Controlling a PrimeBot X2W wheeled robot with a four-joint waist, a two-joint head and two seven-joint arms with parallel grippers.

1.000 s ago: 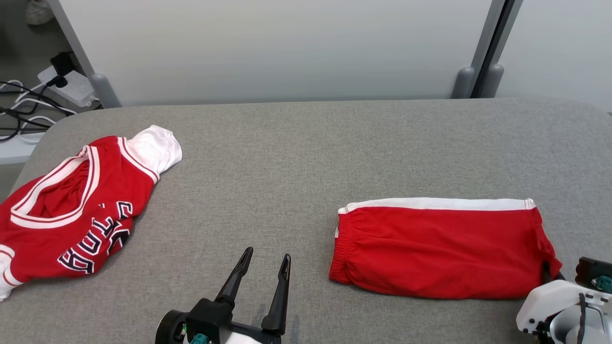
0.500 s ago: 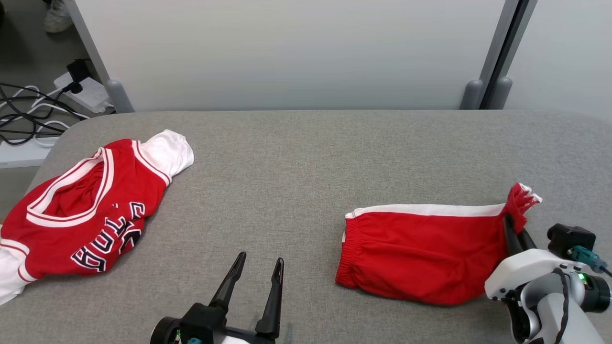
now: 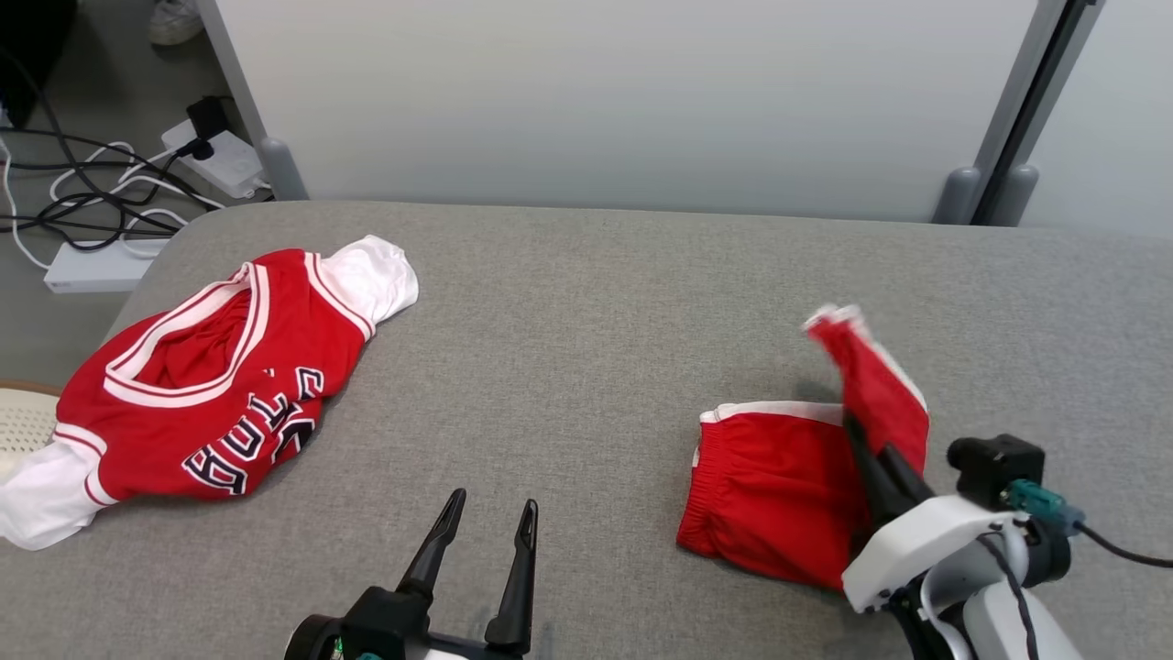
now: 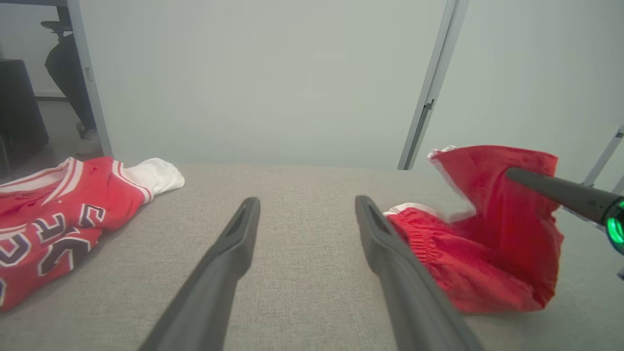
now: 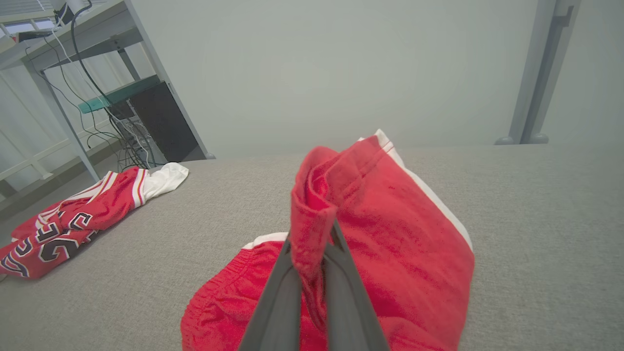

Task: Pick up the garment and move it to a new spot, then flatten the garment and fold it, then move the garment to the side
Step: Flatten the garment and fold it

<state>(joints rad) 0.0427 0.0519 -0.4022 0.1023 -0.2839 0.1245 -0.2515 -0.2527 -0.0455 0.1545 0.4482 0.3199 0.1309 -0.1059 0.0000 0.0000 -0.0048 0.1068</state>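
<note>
Since one second ago, the right end of the shorts (image 3: 770, 477) has come up from the tabletop (image 3: 586, 293) and has travelled toward the waistband; before, the shorts lay flat in their full length. The head camera has also shifted, so the other things only seem to move.

Now the right gripper (image 3: 857, 431) is clamped on the hem of that leg end. Its two fingers stand together, and a fold of red cloth is pinched between them. The lifted part rises above the fingertips and leans over the part that lies flat, with the white stripe on its far side. The waistband half rests on the tabletop, in the right half and near the front edge, with the waistband pointing to the left.

At the front edge, near the middle, the left gripper (image 3: 492, 504) has its fingers apart and holds nothing. It is to the left of the waistband and does not touch the shorts.

By the left edge lies a crumpled jersey (image 3: 220, 385), well apart from the shorts.
</note>
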